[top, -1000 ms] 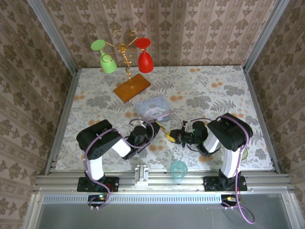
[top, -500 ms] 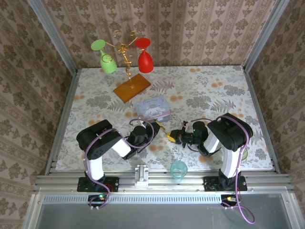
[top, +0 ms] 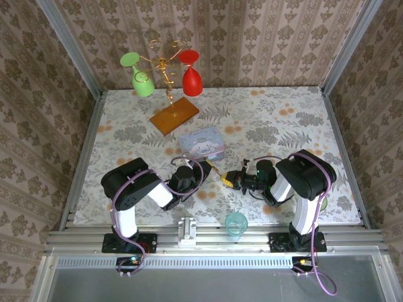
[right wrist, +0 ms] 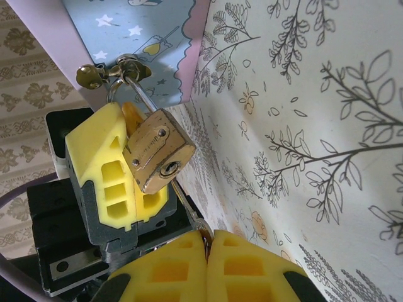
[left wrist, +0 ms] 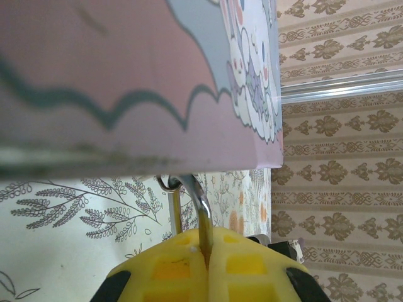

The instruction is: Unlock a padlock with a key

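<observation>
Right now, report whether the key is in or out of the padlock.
Out. The keyhole of the padlock shows empty; the right gripper pinches the key just below it.

**Tally of things on the table**

There are two black robot arms, each with one yellow-padded gripper: one left gripper (top: pixel 211 168) and one right gripper (top: pixel 225 178). One small brass-gold padlock (right wrist: pixel 157 157) with a silvery shackle and one thin metal key (right wrist: pixel 187 211) are present. There is one pastel rectangular tin box (top: pixel 201 143) and one gold wire stand (top: pixel 167 75) on a wooden base. The glasses number four: one green stemmed glass (top: pixel 140 77), one red stemmed glass (top: pixel 191 74), one teal tumbler (top: pixel 237 223) and one greenish glass partly hidden by the right arm.
</observation>
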`<move>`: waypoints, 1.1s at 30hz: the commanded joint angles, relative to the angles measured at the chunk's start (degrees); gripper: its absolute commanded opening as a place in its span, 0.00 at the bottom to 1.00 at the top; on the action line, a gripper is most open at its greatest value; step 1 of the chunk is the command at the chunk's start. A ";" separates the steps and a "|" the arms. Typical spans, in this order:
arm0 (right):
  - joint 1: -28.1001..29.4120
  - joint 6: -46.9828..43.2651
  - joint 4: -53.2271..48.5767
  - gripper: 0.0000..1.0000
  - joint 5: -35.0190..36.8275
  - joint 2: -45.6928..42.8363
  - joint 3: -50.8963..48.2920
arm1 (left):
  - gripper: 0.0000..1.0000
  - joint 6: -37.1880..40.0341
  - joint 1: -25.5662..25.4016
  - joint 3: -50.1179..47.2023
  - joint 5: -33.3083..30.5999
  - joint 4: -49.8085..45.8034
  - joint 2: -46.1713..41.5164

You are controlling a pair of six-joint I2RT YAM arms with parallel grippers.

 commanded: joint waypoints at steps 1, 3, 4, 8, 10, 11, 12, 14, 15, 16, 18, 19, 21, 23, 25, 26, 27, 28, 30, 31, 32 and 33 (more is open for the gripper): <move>-0.24 -1.02 1.21 0.00 -0.18 -0.53 0.67 | 0.00 -0.13 -0.22 0.98 1.06 2.84 0.41; -0.23 -1.11 1.17 0.00 -0.17 -0.44 0.86 | 0.00 -0.47 -0.21 0.88 1.03 2.97 0.55; -0.23 -1.09 1.22 0.00 0.01 -0.43 0.99 | 0.00 -0.19 -0.16 0.98 1.18 2.94 0.51; -0.23 -0.76 1.20 0.00 -0.06 -0.32 2.37 | 0.00 -1.35 -0.55 1.15 1.57 3.29 0.99; -0.23 -0.76 1.22 0.00 0.01 -0.09 2.70 | 0.00 -1.11 -0.73 1.00 1.32 3.31 0.66; -0.23 -0.76 1.20 0.00 0.06 0.32 2.83 | 0.00 -0.50 -0.73 1.00 1.32 3.12 0.42; -0.17 -0.74 1.30 0.00 0.13 0.65 3.08 | 0.00 -0.45 -0.69 1.00 1.19 3.03 0.38; -0.19 -0.61 1.38 0.00 -0.35 1.17 3.67 | 0.00 -0.81 -0.78 1.59 1.77 3.11 1.04; -0.23 -0.56 1.39 0.00 -0.38 1.23 4.04 | 0.00 -1.08 -0.97 1.91 2.07 3.20 1.39; -0.11 -0.14 1.36 0.00 -0.57 1.46 4.44 | 0.00 -1.26 -1.18 2.16 2.13 3.20 1.75; 0.11 0.70 1.37 0.00 -1.07 1.97 5.39 | 0.00 -1.11 -1.75 2.21 1.78 3.20 1.78; 0.21 1.07 1.26 0.00 -1.42 2.39 5.80 | 0.00 -1.02 -1.95 2.21 1.71 3.19 1.72; 0.02 1.44 1.29 0.00 -2.66 3.48 6.48 | 0.00 -1.08 -1.93 1.97 1.59 3.29 1.53; -0.76 1.33 1.36 0.00 -3.73 4.69 6.89 | 0.00 -1.18 -1.88 1.64 1.66 3.29 1.32; -1.98 1.17 1.27 0.00 -5.58 5.28 7.15 | 0.00 -1.28 -1.76 1.29 2.05 3.29 0.96; -2.79 1.05 1.28 0.00 -6.46 5.50 7.07 | 0.00 -1.14 -1.70 1.15 2.32 3.34 0.78; -4.05 0.53 1.15 0.00 -7.59 5.61 7.16 | 0.00 -1.12 -1.70 1.09 2.61 3.29 0.52; -5.29 0.23 1.11 0.00 -9.31 6.10 7.29 | 0.00 -1.10 -1.62 0.98 2.89 3.45 0.39; -6.88 0.00 1.13 0.00 -11.45 7.09 7.67 | 0.00 -0.71 -1.46 0.80 3.45 3.56 0.03; -7.09 -0.06 0.92 0.00 -12.04 7.50 8.08 | 0.00 -0.41 -1.45 0.80 3.70 3.57 -0.22; -6.96 0.02 0.92 0.00 -12.69 8.24 8.68 | 0.00 -0.17 -1.53 1.03 4.13 3.47 -0.31; -6.90 0.49 1.01 0.00 -13.53 9.13 9.26 | 0.00 -0.14 -1.37 1.39 4.89 3.59 -0.15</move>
